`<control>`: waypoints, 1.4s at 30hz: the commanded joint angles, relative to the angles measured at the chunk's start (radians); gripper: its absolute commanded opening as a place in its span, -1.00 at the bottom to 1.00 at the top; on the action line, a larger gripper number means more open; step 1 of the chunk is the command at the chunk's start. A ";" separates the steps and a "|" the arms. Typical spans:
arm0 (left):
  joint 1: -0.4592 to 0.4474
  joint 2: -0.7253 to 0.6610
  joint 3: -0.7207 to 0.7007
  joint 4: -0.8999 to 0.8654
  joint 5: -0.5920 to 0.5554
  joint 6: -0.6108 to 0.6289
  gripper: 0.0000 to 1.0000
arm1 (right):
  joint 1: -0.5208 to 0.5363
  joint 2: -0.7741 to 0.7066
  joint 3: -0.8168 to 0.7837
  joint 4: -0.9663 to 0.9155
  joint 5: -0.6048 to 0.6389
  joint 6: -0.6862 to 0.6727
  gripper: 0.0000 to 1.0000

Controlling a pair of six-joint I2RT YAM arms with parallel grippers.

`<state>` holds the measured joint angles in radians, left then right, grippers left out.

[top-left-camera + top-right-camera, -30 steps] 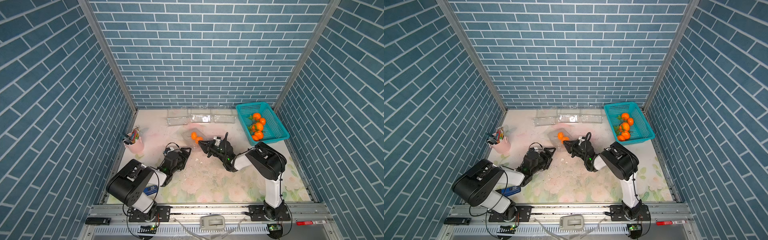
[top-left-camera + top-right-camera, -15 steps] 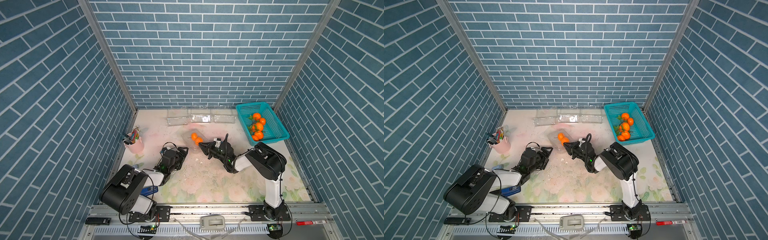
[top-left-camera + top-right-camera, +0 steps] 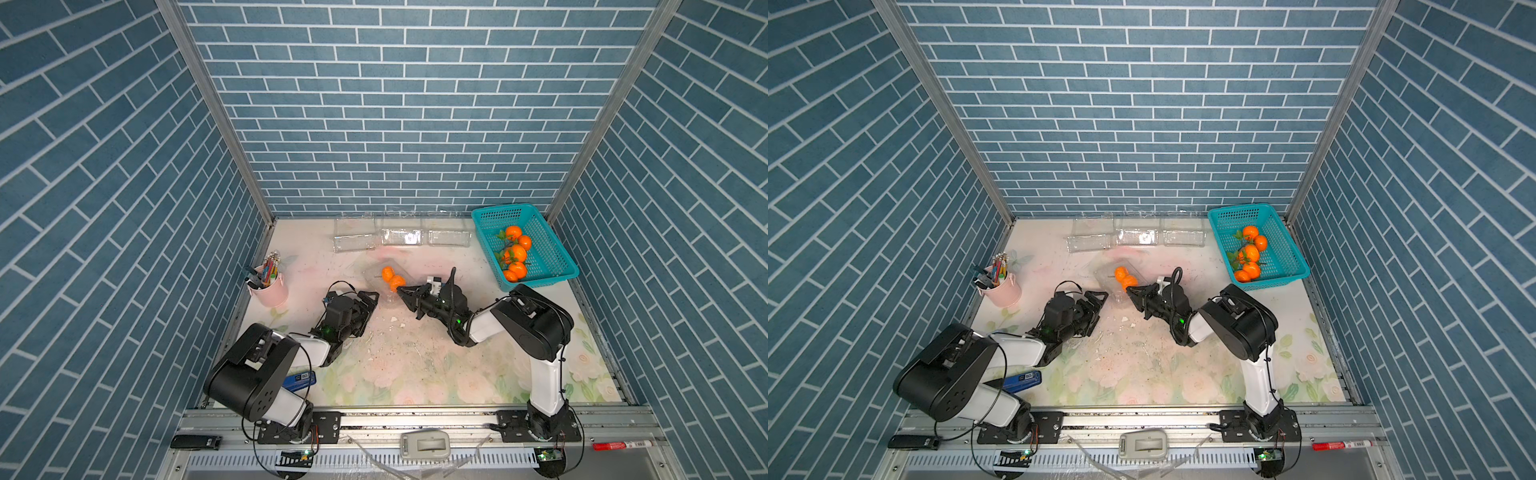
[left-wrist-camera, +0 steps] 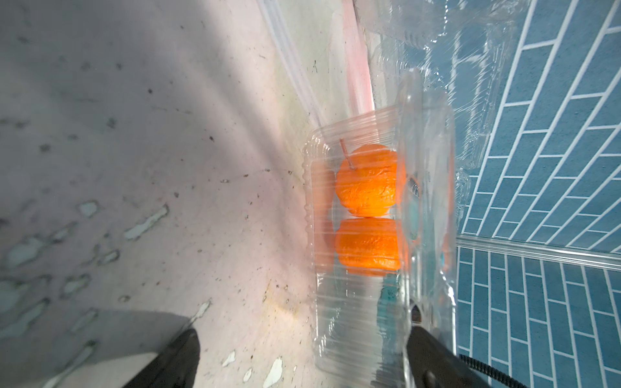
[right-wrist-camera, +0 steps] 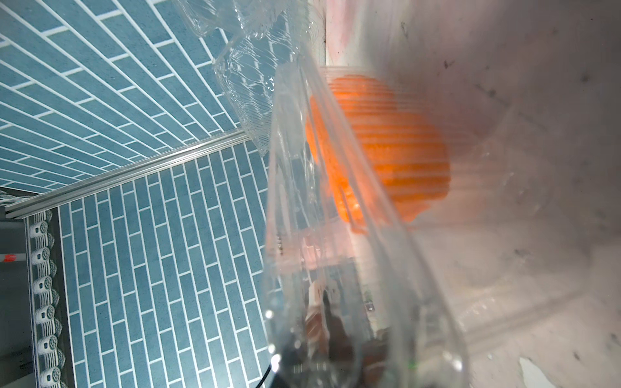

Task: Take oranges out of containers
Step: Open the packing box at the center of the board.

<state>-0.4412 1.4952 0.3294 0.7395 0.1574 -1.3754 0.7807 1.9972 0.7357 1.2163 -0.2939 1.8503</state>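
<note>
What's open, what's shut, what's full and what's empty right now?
Left gripper, open.
Right gripper, shut on the middle container's edge.
Middle container, lid down, two oranges inside.
Back containers, open, empty.
Basket, holds more oranges.
Pencil cup, upright, full.

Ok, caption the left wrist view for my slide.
Two oranges in a clear box on the table, just ahead of the open left pincer.
</note>
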 commanded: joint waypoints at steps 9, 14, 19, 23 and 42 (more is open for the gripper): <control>0.024 0.024 0.014 -0.034 0.021 0.023 0.96 | 0.002 -0.035 0.013 -0.021 -0.033 -0.023 -0.71; 0.024 0.050 0.016 -0.014 0.026 0.019 0.95 | 0.002 -0.044 0.022 -0.022 -0.040 -0.023 -0.71; 0.023 0.062 0.017 -0.011 0.024 0.018 0.95 | 0.002 -0.052 0.032 -0.021 -0.050 -0.023 -0.71; 0.024 0.070 0.019 0.001 0.025 0.018 0.95 | 0.003 -0.047 0.052 -0.020 -0.073 -0.021 -0.71; -0.006 0.100 0.011 0.020 0.017 0.003 0.93 | 0.014 -0.006 0.147 -0.054 -0.093 -0.017 -0.55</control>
<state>-0.4240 1.5654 0.3588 0.8028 0.1402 -1.3853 0.7761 1.9846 0.8383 1.1259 -0.3408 1.8244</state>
